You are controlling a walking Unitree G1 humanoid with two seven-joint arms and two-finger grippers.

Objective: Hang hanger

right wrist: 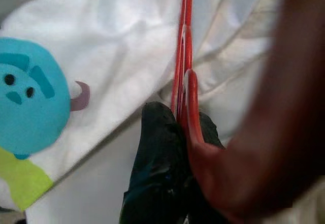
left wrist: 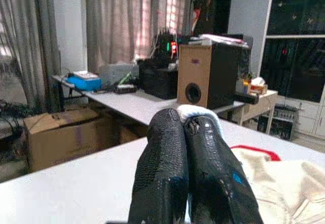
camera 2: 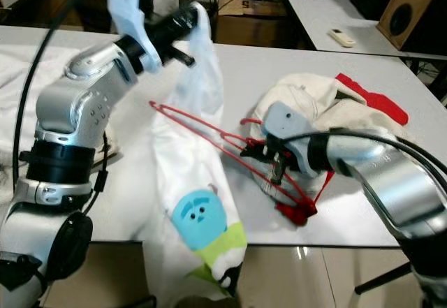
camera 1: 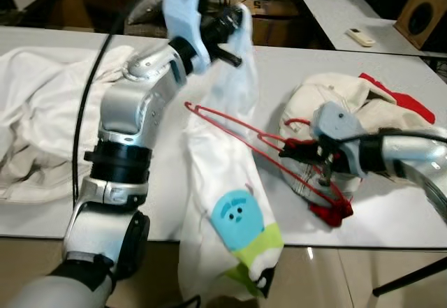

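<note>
Over the white shirt (camera 1: 223,182), a thin red wire hanger (camera 1: 237,130) lies tilted.

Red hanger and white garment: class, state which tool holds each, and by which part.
Right tool grips the red hanger near its hook end. Left tool pinches the white garment at its top edge.

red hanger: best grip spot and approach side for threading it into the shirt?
Grip the red hanger at its neck end, from the robot's right, roughly where the right gripper pinches it now. The thin wire arm points its free tip toward the white shirt, which the left gripper holds up. A neck hold probably keeps the fingers out of the cloth.
</note>
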